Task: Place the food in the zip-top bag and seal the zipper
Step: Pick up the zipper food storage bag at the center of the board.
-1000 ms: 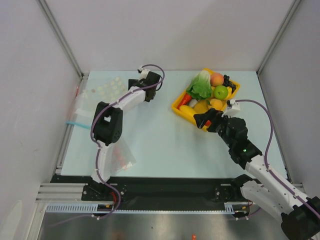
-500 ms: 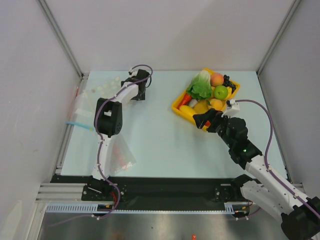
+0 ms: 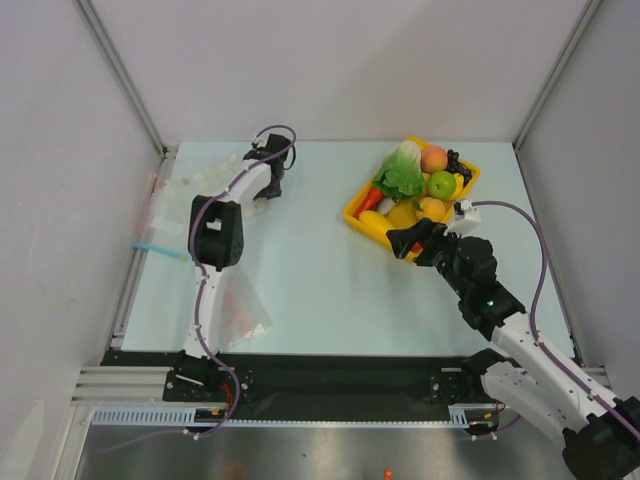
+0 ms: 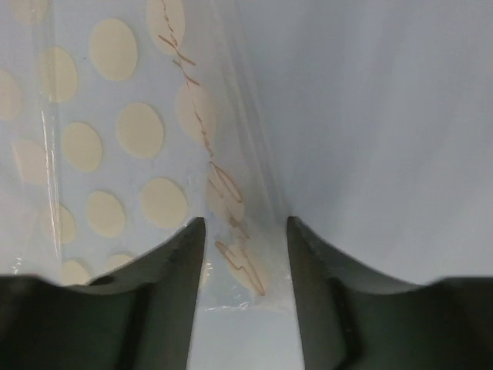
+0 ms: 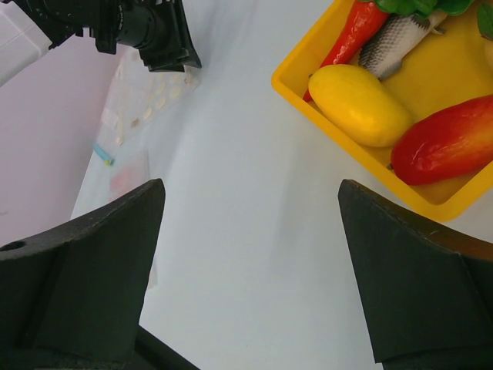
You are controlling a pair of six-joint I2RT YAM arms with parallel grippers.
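In the upper left, the left jaws stood partly open astride the bag's (image 4: 115, 139) edge on the worktop (image 3: 320, 280), the right jaws gaping wide beside the tray (image 5: 462, 65).

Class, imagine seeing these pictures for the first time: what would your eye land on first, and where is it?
The bright yellow tray at the far right of the table, heaped with toy food such as a lettuce and a green apple, stands out first; the open right gripper is at its near corner. At far left, the left gripper straddles the edge of a clear, pale-dotted zip-top bag.
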